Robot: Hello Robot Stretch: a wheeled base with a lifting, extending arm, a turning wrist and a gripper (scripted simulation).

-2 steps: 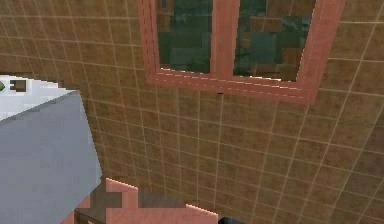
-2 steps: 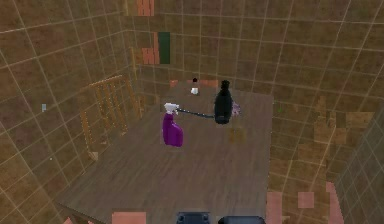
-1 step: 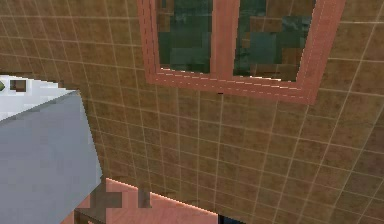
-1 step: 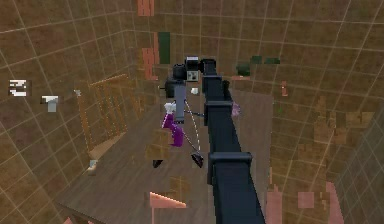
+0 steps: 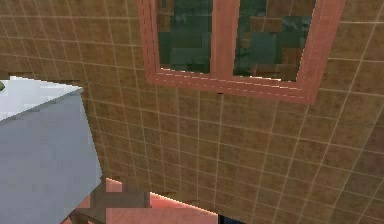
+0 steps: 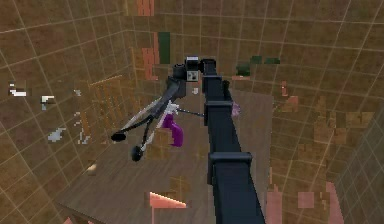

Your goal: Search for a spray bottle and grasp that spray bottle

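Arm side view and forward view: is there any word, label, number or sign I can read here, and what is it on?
No readable text in either view.
Purple thing near the hand: too small to tell whether it carries a label.
Window and tiled wall: no sign or number.
Pale cabinet: plain faces, no print.

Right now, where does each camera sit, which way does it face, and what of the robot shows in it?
Forward view: on the robot, facing ahead and somewhat down at a tiled wall, a window and a pale box.
Arm side view: fixed on the body, facing out to the arm's side; the dark arm and claw show, a purple thing by them.
Shared: both show brown tiled wall.
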